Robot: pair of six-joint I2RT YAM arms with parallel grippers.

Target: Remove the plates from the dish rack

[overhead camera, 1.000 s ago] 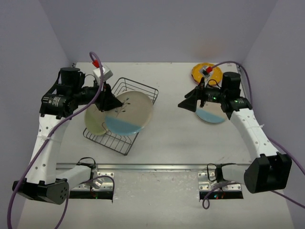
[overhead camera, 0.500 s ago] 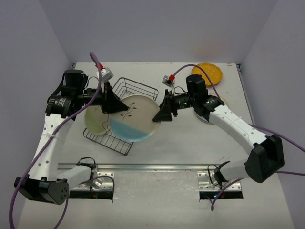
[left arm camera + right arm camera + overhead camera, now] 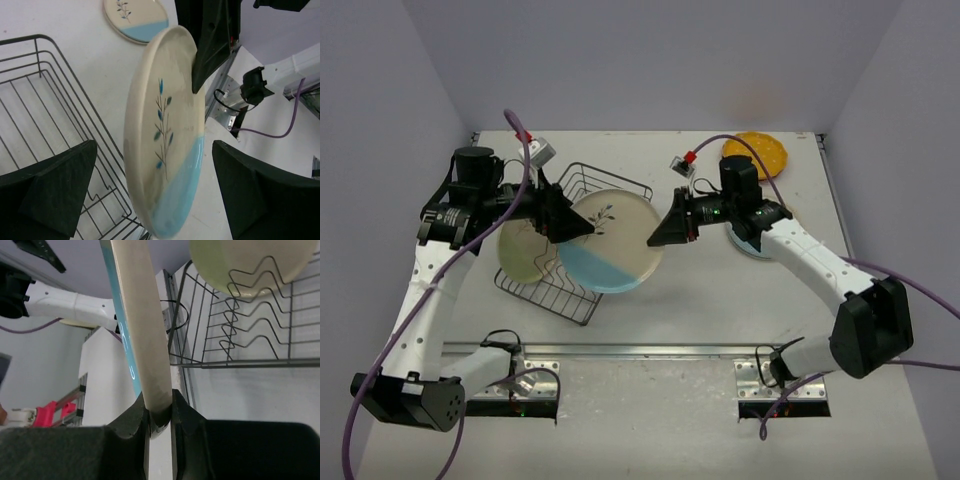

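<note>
Dish rack (image 3: 560, 296) with green plate (image 3: 522, 255); blue-and-cream plate (image 3: 616, 246) in right gripper (image 3: 656, 240)

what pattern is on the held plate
Round cream plate: blue leaf sprig, pale blue segment; left wrist view best.

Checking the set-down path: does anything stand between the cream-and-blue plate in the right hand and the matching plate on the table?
Nothing visible does. Bare table separates the held plate, clamped in the right hand, from the matching plate; the orange plate lies farther back, aside.
</note>
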